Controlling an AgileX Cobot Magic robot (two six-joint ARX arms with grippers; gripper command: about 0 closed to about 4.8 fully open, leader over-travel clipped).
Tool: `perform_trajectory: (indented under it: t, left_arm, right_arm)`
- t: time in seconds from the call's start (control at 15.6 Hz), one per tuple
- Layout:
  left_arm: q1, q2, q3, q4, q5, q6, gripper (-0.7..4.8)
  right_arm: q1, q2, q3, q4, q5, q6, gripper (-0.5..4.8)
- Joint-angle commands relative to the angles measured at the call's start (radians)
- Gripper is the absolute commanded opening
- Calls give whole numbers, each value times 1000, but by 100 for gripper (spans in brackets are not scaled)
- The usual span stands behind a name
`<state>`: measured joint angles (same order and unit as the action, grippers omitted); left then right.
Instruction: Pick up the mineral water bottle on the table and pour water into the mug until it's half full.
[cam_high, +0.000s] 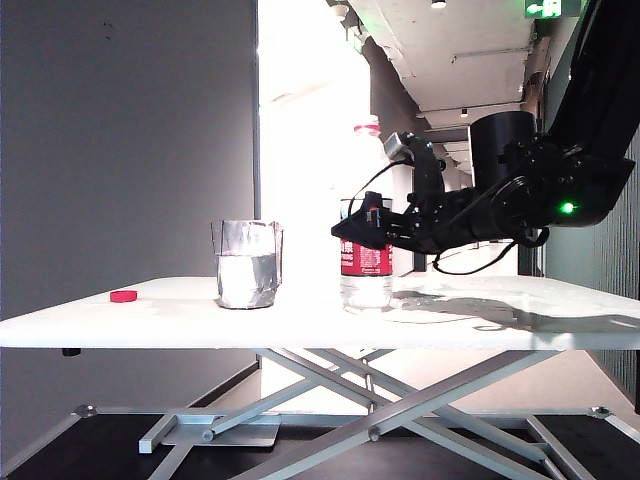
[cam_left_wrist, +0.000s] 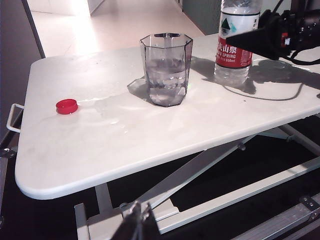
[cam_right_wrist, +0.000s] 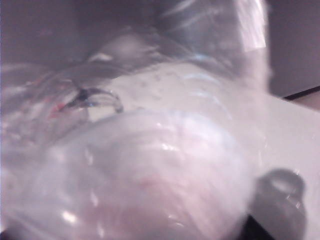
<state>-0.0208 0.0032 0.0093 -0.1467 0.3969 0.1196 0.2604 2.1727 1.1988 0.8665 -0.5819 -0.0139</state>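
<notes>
The mineral water bottle (cam_high: 366, 272) (cam_left_wrist: 234, 60) stands upright on the white table (cam_high: 520, 325) (cam_left_wrist: 150, 145), water showing in its lower part. My right gripper (cam_high: 360, 228) (cam_left_wrist: 235, 36) reaches in level from the right at label height, with one dark finger in front of the label and the other hidden behind the bottle. The blurred bottle (cam_right_wrist: 150, 165) fills the right wrist view, so the fingers barely show there. Left of it stands the clear faceted mug (cam_high: 247, 265) (cam_left_wrist: 166, 70), holding water to about half its height. My left gripper (cam_left_wrist: 140, 212) is shut in front of the table's near edge.
A small red cap (cam_high: 123, 295) (cam_left_wrist: 66, 106) lies on the table left of the mug. Wet patches glint on the tabletop around the mug. Grey scissor legs (cam_high: 380, 400) cross under the table.
</notes>
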Motion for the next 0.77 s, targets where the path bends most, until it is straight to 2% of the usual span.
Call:
perform_trajectory:
  t: [0.06,0.45,0.51,0.58,0.64,0.71,0.77]
  left_arm:
    - [0,0,1,-2,0,5,-5]
    - [0,1,1,-1,0,13,-5]
    - [0,0,1,-2,-19,48,-5]
    - [0,0,1,-2,-48,56,-5]
    - [0,0,1,-4,-106,56,-5]
    - [0,0,1,-5,-153,38,-5]
    - [0,0,1,-1,-190,17,-5]
  right_arm:
    - [-19,-16,-8,-34,-95,18,479]
    - [-129,-212,-185,-82,-158,18,479]
    - [-150,-292,-247,-113,-154,18,443]
    - [-162,-358,-299,-126,-156,18,337]
    - [-165,-445,-367,-138,-156,23,180]
    - [-165,-527,-431,-137,-153,22,82]
    - [-163,-597,-483,-137,-150,23,35]
